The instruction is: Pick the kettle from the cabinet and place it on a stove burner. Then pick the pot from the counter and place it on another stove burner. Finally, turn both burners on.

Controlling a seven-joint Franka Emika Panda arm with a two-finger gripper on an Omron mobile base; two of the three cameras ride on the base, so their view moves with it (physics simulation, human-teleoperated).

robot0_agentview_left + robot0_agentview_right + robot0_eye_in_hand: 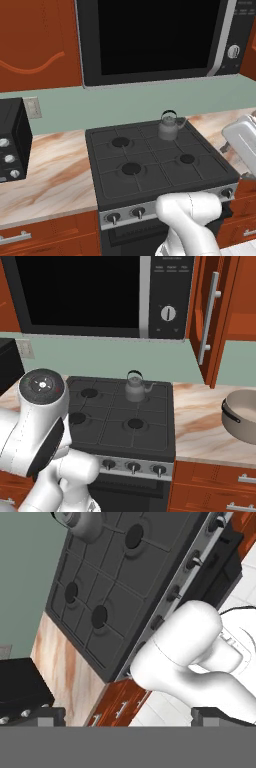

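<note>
The small grey kettle [169, 126] [135, 388] stands upright on the back right burner of the black cooktop [155, 155] [117, 416]. The hand view catches its base at the top left [80, 522]. Three other burners [131, 168] [136, 423] are bare. The wide pot [244, 418] rests on the marble counter [200, 426] right of the stove, cut off by the frame edge [241, 140]. The cabinet door [210, 321] with its silver bar handle hangs open above the counter. My gripper [130, 716] is open and empty, looking down on the stove from high up.
A black microwave [155, 40] [85, 296] hangs over the stove. A black toaster oven [12, 140] sits on the left counter. Knobs [133, 467] line the silver stove front. My white arm [190, 220] [42, 416] rises in front of the stove.
</note>
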